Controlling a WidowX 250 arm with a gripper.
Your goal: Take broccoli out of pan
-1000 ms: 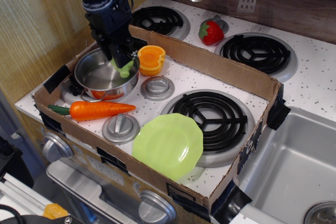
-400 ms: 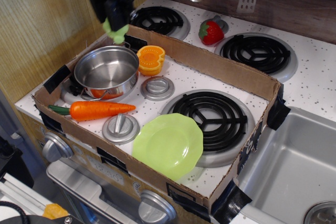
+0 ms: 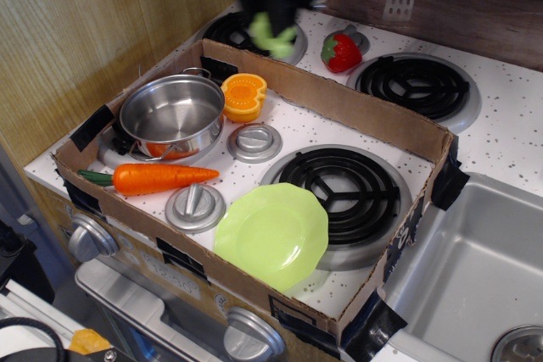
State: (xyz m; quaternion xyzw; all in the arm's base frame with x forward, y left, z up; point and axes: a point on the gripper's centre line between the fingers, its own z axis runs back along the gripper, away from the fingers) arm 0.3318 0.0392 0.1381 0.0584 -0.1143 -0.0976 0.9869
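The broccoli (image 3: 271, 33) is hanging in the air near the back edge of the stove, above the cardboard wall (image 3: 339, 103), pinched in the closed gripper (image 3: 270, 23), which is blurring with motion. A second ago it was sitting down inside the pan (image 3: 172, 116) at the back-left corner; it has since been lifted clear and is travelling rightward along the back. The pan is now showing only bare steel, so the removal itself looks done, and what remains is setting the floret down. Further out, the orange cup (image 3: 244, 96) is standing just beside the pan, the carrot (image 3: 161, 177) is lying toward the front-left edge, and the green plate (image 3: 272, 235) is resting at the front edge.
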